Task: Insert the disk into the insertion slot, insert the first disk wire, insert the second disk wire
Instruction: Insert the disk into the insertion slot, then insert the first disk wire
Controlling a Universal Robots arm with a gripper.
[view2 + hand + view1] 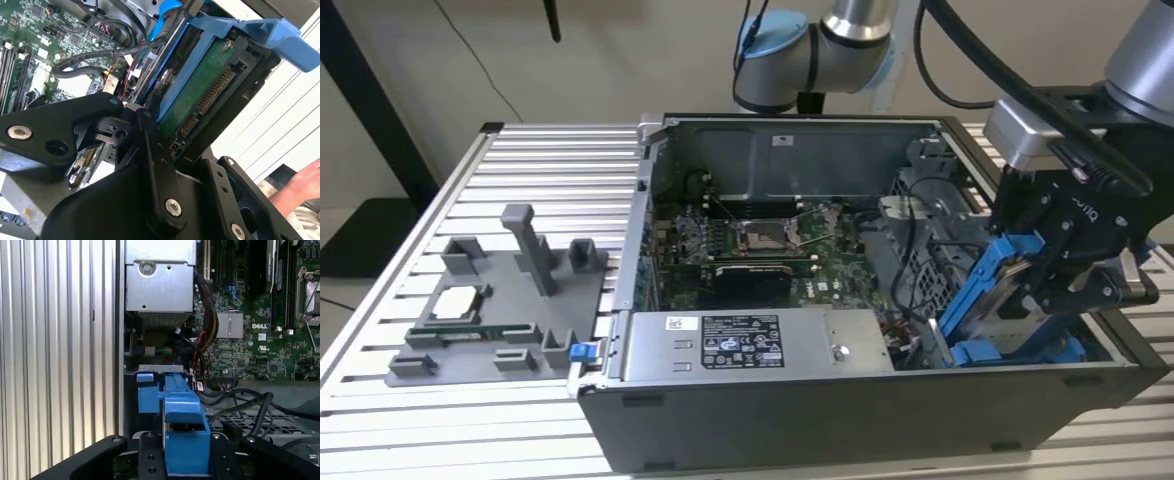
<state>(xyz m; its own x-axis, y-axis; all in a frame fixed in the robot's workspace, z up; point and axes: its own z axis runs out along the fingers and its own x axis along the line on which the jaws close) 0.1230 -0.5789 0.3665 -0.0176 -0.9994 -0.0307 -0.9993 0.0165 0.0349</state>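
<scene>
The disk (998,290), silver in its blue carrier, stands tilted on edge at the exterior view's right end of the open computer case (854,410). Its lower end is at the blue rails of the insertion slot (981,352). In the second wrist view its green circuit board and connector strip face outward. The case lies on a slatted aluminium table (547,170), with 1 grey fixture tray (480,320) just beside it on the exterior view's left and a beige wall behind. A person's hand (305,182) shows at the edge of the second wrist view. The gripper (1041,285) has its jaws pinching the disk by the carrier's 2 sides.
</scene>
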